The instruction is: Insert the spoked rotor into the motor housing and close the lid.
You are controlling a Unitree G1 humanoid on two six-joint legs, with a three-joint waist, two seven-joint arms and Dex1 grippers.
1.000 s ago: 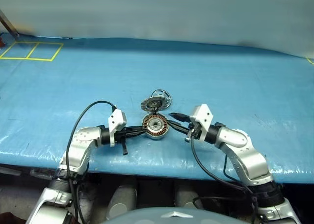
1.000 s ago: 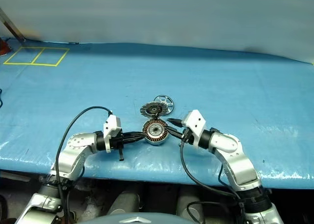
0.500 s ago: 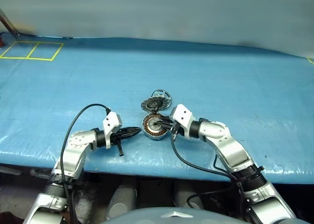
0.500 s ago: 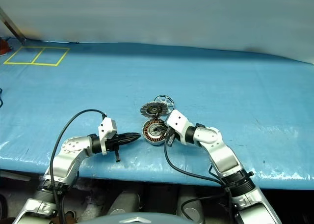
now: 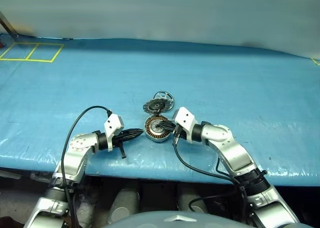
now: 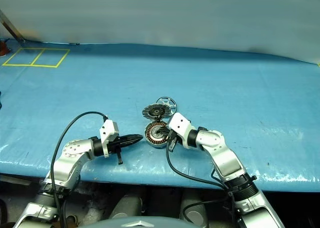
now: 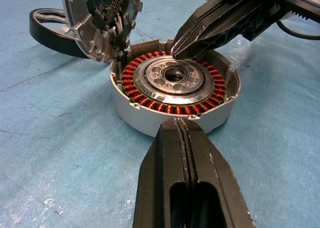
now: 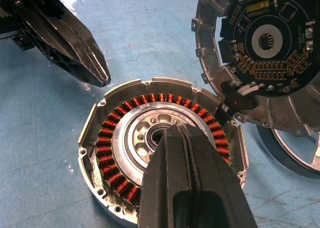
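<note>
Copper windings ringed the hub of the housing, which sat open on the blue sheet in front of you. Its lid stood hinged up at the far edge, ribbed side showing, and the rotor lay just behind the lid. Your right gripper had its jaws together, tips over the hub. Your left gripper, jaws together, pointed at the housing's near wall, just short of it.

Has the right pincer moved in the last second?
Yes. The right pincer came in from beside the motor housing and is now over its central hub.
</note>
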